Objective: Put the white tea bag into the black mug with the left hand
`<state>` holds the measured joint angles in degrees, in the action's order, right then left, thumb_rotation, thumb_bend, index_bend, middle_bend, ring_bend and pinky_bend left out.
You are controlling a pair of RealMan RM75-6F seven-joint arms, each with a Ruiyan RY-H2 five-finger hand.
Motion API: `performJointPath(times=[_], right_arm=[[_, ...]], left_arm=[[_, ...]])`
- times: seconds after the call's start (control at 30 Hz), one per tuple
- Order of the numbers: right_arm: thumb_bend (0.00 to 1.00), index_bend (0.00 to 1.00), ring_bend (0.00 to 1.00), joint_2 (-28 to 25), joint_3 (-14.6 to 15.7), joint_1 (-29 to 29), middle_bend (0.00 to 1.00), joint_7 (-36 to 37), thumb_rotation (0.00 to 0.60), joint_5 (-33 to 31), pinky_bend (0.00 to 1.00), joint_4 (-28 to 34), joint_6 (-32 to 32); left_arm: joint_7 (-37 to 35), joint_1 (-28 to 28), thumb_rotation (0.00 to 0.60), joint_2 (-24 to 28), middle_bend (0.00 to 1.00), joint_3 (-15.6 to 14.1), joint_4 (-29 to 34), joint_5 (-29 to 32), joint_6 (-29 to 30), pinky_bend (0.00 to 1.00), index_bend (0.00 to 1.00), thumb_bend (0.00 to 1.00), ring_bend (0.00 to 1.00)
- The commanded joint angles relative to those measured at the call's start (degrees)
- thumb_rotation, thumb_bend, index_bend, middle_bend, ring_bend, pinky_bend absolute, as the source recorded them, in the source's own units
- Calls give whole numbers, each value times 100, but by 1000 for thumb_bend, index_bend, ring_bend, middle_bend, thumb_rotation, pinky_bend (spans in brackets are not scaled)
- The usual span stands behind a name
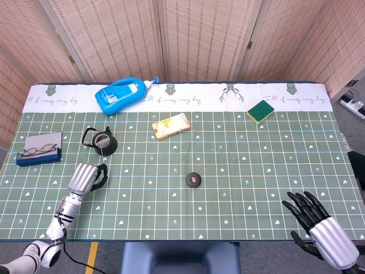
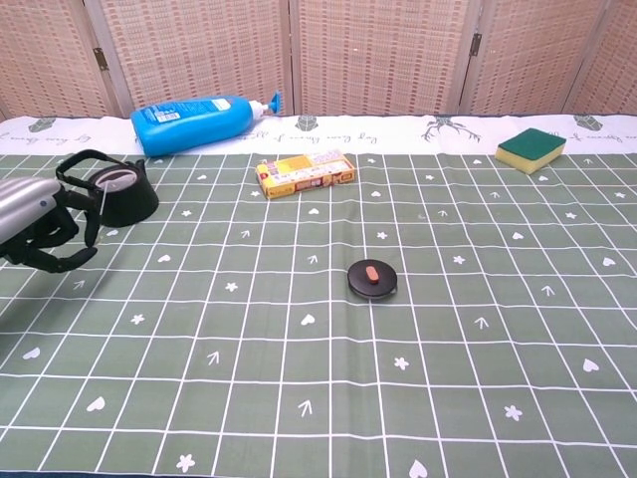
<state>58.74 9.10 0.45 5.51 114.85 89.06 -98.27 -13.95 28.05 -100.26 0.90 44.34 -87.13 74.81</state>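
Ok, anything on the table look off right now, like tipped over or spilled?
Only the blue detergent bottle, which lies on its side at the back edge; no spill shows around it. The black mug stands upright with something white inside. The yellow box sits at an angle to the grid. Nothing looks damaged.

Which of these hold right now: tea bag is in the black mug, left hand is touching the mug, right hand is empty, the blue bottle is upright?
1. Something white sits inside the black mug. True; it looks like the tea bag.
2. The left hand is touching the mug. False; it is apart from it, nearer the table's front edge.
3. The right hand holds nothing. True; its fingers are spread.
4. The blue bottle stands upright. False; it lies on its side.
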Motion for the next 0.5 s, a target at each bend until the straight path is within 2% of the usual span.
performJointPath(times=[0.03,0.13,0.3,0.4,0.5], right_arm=[[423,0,0,13,10,-10,0,-19,600,23,0,-13,-13],[423,0,0,17,18,-17,0,-34,600,51,0,-20,-32],[423,0,0,23,11,-9,0,-35,600,42,0,-31,-22],[423,0,0,33,21,-13,0,-58,600,89,0,-49,-42],[423,0,0,44,35,-24,0,-75,600,137,0,-72,-74]], left_arm=[[-17,-36,600,-41,1000,-9,-61,-11,5,1000,629,508,1000],[-80,-40,600,-54,1000,10,-69,-23,13,1000,563,507,1000],[-102,-78,600,-61,1000,-9,-75,-53,10,1000,534,505,1000],[-107,-119,600,-75,1000,-10,-92,-60,41,1000,449,497,1000],[-151,-168,600,-51,1000,-10,-37,-96,154,1000,372,443,1000]])
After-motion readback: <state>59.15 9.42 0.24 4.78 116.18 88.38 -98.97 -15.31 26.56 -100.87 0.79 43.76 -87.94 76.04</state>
